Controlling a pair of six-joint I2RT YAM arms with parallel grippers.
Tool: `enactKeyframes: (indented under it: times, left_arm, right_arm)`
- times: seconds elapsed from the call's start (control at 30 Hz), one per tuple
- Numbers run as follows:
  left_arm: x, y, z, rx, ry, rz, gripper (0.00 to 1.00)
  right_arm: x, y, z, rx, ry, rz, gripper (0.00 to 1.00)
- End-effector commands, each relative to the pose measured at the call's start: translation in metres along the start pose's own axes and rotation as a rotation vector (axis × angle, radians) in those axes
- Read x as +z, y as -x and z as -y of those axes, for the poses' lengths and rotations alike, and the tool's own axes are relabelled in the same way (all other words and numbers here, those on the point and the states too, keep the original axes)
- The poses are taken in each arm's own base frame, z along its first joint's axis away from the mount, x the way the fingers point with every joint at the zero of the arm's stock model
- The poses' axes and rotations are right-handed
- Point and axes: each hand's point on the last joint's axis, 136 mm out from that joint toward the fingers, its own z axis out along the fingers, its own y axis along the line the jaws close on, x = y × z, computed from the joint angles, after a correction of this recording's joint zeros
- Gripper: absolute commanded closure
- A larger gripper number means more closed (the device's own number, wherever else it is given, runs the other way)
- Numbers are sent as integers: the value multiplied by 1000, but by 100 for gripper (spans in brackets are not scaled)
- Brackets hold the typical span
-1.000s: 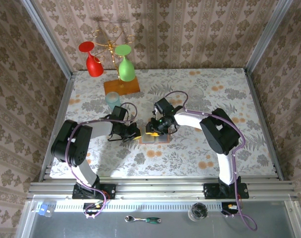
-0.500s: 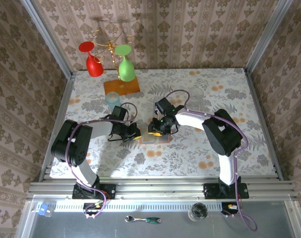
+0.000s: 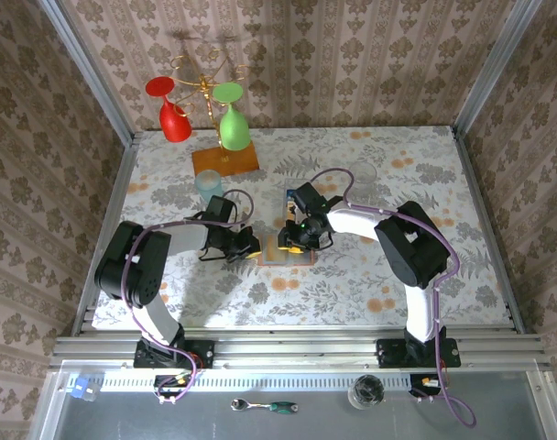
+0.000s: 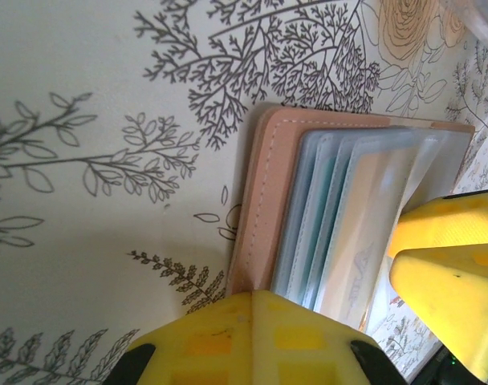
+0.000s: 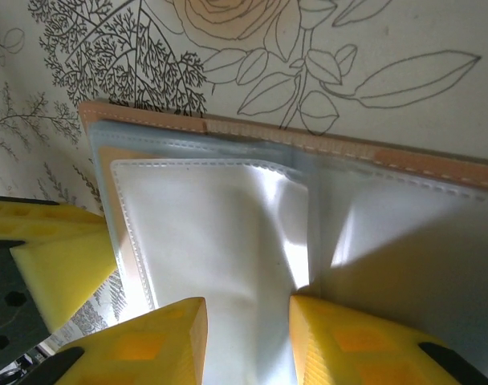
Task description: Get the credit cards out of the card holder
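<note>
Floral worktop [image 3: 370, 275], centre: card holder [image 4: 264, 200] open, left gripper [image 3: 249, 246] clenched on its edge; right gripper [image 5: 248, 321] straddles a clear sleeve [image 5: 212, 233], grip unclear; some credit cards [image 4: 372, 233] already out.

Two arms are working, so two grippers: left gripper [image 3: 252, 246], right gripper [image 3: 285, 240]. One card holder [image 4: 264, 200], its clear sleeves too overlapped to count. Up back there's one rack [image 3: 225, 160] carrying two stemmed glasses, one red glass [image 3: 171, 115] and one green glass [image 3: 233, 124]. One pale blue tumbler [image 3: 208, 183], one clear table glass [image 3: 364, 172]. On the front ledge, one more clear glass [image 3: 365, 392] and one ratchet [image 3: 260, 405].
</note>
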Motion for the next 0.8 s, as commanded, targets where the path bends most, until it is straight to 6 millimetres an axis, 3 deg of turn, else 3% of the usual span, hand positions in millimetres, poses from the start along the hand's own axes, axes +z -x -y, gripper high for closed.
enactKeyframes:
  times: [0.0,0.17,0.4,0.6,0.63,0.77]
  left_arm:
    - [-13,6,4,4,1,20,100]
    - [-23,15,26,15,-72,57,97]
    - [-15,15,53,8,-174,37,85]
    - [-5,16,59,-11,-200,27,79]
    - [1,7,65,7,-205,4,79]
    - [5,6,61,-6,-187,-6,79]
  right_arm:
    - [-7,-2,5,20,4,11,66]
    - [-7,-2,4,35,34,11,66]
    - [-6,-2,5,45,52,11,67]
    - [-6,-1,7,50,57,12,67]
    - [-7,-1,7,50,58,11,67]
    - [-6,-2,8,53,58,9,67]
